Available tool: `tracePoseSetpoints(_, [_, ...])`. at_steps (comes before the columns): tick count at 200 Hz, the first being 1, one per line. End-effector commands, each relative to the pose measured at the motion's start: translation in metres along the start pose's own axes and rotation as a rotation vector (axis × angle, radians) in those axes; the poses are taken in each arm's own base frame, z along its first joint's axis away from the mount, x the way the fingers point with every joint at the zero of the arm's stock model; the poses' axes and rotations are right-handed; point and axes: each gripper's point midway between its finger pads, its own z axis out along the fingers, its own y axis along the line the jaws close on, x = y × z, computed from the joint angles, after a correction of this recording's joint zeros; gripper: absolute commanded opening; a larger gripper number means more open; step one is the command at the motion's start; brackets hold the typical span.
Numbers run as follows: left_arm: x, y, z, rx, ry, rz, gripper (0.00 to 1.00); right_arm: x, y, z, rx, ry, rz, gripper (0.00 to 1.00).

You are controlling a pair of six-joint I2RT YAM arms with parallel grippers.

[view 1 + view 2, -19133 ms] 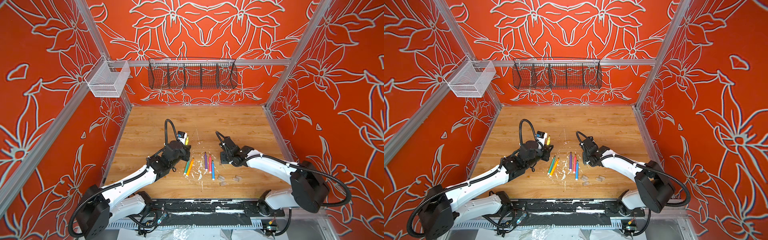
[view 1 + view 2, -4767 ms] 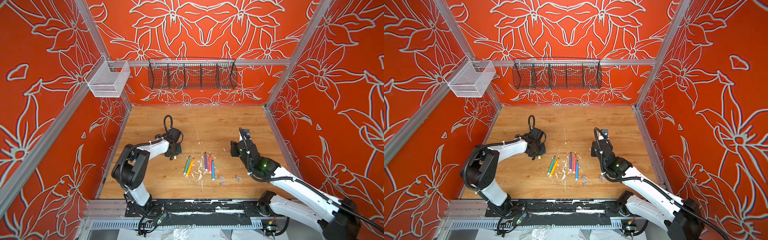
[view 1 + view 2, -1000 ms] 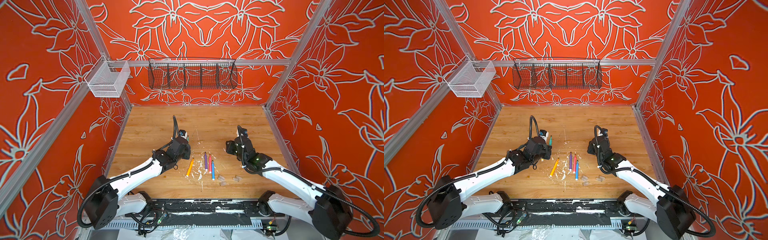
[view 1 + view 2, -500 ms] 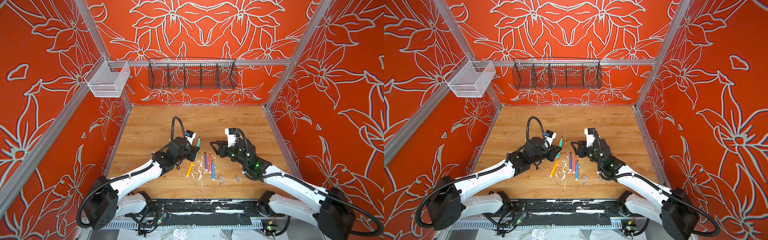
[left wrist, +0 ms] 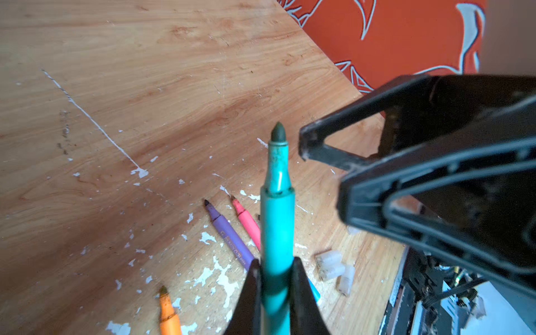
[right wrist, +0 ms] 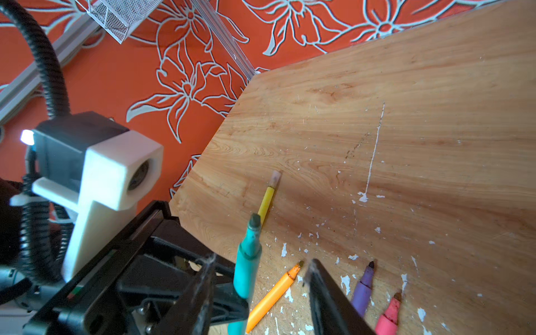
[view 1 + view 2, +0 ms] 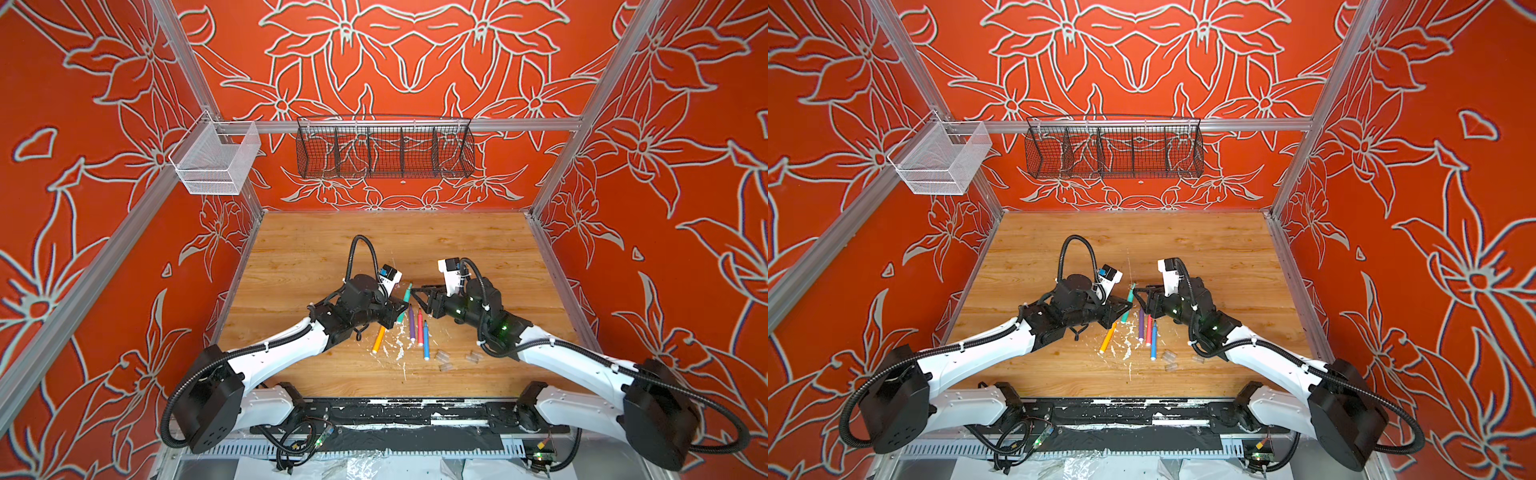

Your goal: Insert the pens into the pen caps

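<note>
1. Well, far on the left a white wire-mesh basket [image 7: 216,166] hangs on the orange flower wall. A long black wire basket [image 7: 384,147] hangs on the back wall.
2. The left gripper [image 5: 275,269] is pressed tight on a slim green felt-tip pen [image 5: 277,217]. It holds the pen up above the wooden table [image 7: 415,241], and the dark tip sticks out past the fingers.
3. A slim yellow felt-tip pen [image 6: 267,201] lies on the table with a small clear plastic cap [image 6: 275,177] on its tip. Only the right wrist view shows it, because the left arm covers it in both top views.
4. A slim orange felt-tip pen [image 7: 379,338] lies just beside the left gripper, among white paint flecks [image 7: 397,347].
5. Next, a purple felt-tip pen [image 7: 411,324], a pink-red felt-tip pen [image 7: 419,328] and a blue felt-tip pen [image 7: 425,340] lie side by side. In the left wrist view the blue one is almost hidden behind the green felt-tip pen.
6. The right gripper [image 7: 419,300] hangs just beside the green tip with its jaws spread apart. Nothing sits between them.
7. Several loose clear plastic caps [image 7: 442,355] lie on the table to the right of the blue pen. They are see-through and hard to make out.
</note>
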Motion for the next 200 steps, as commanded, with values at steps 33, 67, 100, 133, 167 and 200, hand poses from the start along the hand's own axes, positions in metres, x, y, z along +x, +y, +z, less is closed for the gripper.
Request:
tracePoseSetpoints(33, [-0.011,-0.026,0.003,0.094,-0.012,0.056,0.00,-0.007,0.015,0.009,-0.047,0.006,0.014,0.48])
tracePoseSetpoints(67, [-0.012,-0.024,0.004,0.078,-0.012,0.055,0.00,-0.005,0.016,0.013,-0.054,0.023,0.025,0.35])
tracePoseSetpoints(100, [-0.012,-0.024,0.004,0.074,-0.009,0.053,0.00,0.002,0.019,0.018,-0.064,0.039,0.040,0.30])
tracePoseSetpoints(133, [-0.012,-0.023,0.004,0.072,-0.012,0.051,0.00,0.004,0.019,0.019,-0.065,0.042,0.051,0.12])
tracePoseSetpoints(167, [-0.008,-0.022,0.008,0.074,0.006,0.045,0.18,0.002,0.024,0.016,-0.107,0.015,0.072,0.01])
tracePoseSetpoints(200, [-0.007,-0.022,0.013,0.081,0.023,0.043,0.29,-0.001,0.025,0.011,-0.125,-0.024,0.109,0.00])
